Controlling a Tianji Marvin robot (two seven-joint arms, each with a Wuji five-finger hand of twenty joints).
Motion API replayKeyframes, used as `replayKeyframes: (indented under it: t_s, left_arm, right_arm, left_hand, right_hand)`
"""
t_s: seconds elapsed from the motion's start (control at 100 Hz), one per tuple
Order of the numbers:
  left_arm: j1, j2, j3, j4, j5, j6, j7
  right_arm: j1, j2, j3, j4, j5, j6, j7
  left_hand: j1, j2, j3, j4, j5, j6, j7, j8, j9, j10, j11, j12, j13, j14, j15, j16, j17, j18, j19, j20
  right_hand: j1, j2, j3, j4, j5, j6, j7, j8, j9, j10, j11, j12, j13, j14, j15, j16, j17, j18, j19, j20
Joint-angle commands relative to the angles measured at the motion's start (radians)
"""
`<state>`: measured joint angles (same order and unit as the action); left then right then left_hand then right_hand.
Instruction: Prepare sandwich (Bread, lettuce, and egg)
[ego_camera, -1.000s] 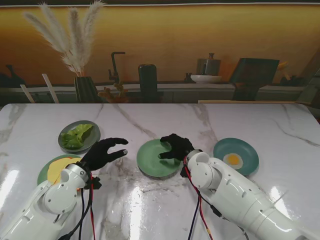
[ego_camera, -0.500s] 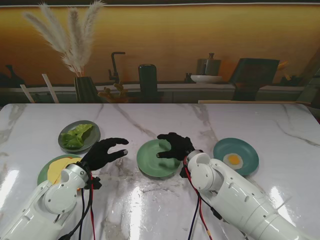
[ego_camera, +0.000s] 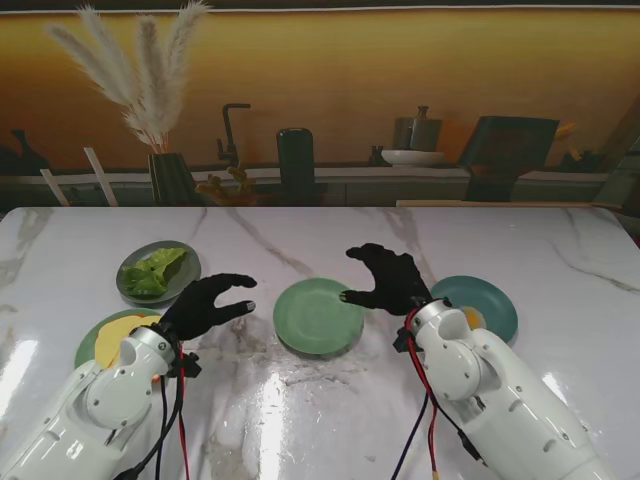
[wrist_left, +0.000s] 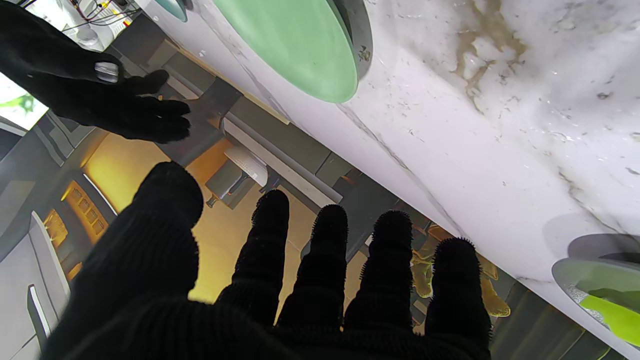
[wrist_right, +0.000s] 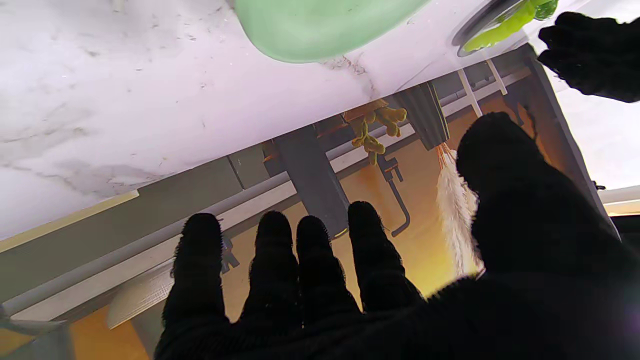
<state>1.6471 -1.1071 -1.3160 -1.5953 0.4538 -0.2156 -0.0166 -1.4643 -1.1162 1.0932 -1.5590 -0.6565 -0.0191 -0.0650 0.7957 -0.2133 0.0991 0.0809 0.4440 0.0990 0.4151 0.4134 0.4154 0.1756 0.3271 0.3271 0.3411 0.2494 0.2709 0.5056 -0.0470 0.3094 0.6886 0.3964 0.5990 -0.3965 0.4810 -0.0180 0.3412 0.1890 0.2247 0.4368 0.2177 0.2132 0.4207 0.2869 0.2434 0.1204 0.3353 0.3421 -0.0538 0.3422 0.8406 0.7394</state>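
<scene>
A bare light green plate (ego_camera: 318, 316) lies at the table's middle. Lettuce (ego_camera: 155, 271) rests on a grey plate (ego_camera: 184, 250) at the left. Nearer to me on the left, a yellow bread slice (ego_camera: 112, 338) sits on a green plate (ego_camera: 90, 346), partly hidden by my left arm. A fried egg (ego_camera: 466, 320) lies on a teal plate (ego_camera: 495, 300) at the right. My left hand (ego_camera: 208, 303) hovers open just left of the middle plate. My right hand (ego_camera: 388, 279) hovers open between the middle plate and the egg plate. Both wrist views show spread black fingers (wrist_left: 330, 260) (wrist_right: 272, 265) holding nothing.
A vase with pampas grass (ego_camera: 170, 175) stands at the back left beyond the table edge. A dark cylinder (ego_camera: 296, 160) and kitchen items line the counter behind the table. Bare marble (ego_camera: 300, 410) lies between my arms.
My right hand has lifted off the middle plate and moved right toward the egg plate. The left hand has stayed put.
</scene>
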Motion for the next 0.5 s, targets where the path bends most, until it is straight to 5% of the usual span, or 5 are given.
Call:
replayKeyframes:
  t_s: [0.0,0.25,0.49]
  left_arm:
    - [-0.002,-0.002,0.0,0.002,0.0,0.001,0.003]
    - [0.002,-0.001,-0.006,-0.001,0.002,-0.006,-0.001]
    - [0.02,0.011,-0.036,-0.031,0.028,0.008,-0.045]
  right_arm:
    - [-0.063,0.008,0.034,-0.044,-0.006,-0.026,0.015]
    - [-0.249,0.016,0.161,-0.187,0.023,-0.058,0.051]
    - [-0.336,0.021,0.205,-0.19,-0.012,-0.102,0.038]
  left_hand:
    - [0.009,-0.011,0.013,0.02,-0.013,-0.009,0.007,0.009,-0.01,-0.016,-0.003,0.006,-0.005,-0.029,-0.005,-0.002,0.004,-0.004,0.018,0.011]
    - [0.007,-0.025,0.038,0.024,0.012,0.051,-0.024,-0.017,-0.005,-0.008,-0.002,0.006,0.0,-0.023,0.0,0.001,0.008,-0.002,0.036,0.027]
    - [0.005,-0.062,0.053,0.029,-0.006,0.037,-0.04,-0.027,-0.019,-0.009,-0.012,0.001,-0.009,-0.023,-0.007,-0.004,0.005,-0.006,0.033,0.026]
  right_hand:
    - [-0.039,0.031,-0.004,-0.016,0.037,0.029,0.012,0.015,0.014,-0.003,0.003,-0.003,0.012,-0.007,0.001,-0.001,-0.003,-0.012,0.012,-0.017]
    - [-0.054,0.05,-0.003,-0.017,0.036,0.031,-0.02,0.022,0.03,0.001,-0.008,-0.014,0.001,-0.003,-0.002,-0.012,-0.03,-0.012,0.028,-0.076]
    - [-0.049,0.059,-0.004,-0.016,0.027,0.027,-0.033,0.025,0.004,0.0,-0.001,-0.01,-0.029,-0.012,0.0,-0.011,-0.067,-0.004,0.024,-0.096]
